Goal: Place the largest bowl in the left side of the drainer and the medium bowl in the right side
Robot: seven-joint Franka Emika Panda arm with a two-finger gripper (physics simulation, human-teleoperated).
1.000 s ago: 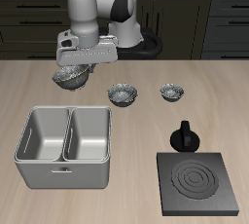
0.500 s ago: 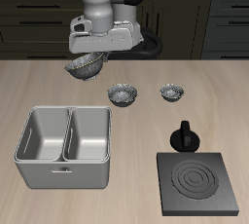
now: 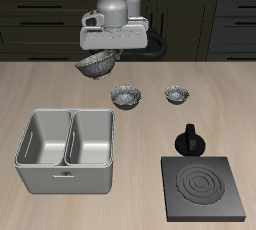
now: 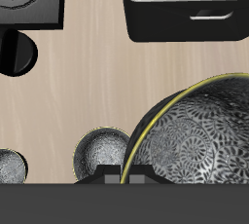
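One largest bowl (image 3: 97, 66) (held aloft), carried sideways, nearer medium bowl (image 3: 126, 97)

Both compartments of the drainer (image 3: 66, 152) stand open from above, nothing over them. Bare surface (image 3: 140, 134) separates it from the two small bowls farther back (image 3: 126, 96) and the stove plate (image 3: 204, 188).

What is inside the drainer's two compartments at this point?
Nothing shows in either compartment of the drainer: only bare grey walls and floors are visible. Its near wall hides part of each floor. The largest bowl hangs in the gripper above the table, farther back.
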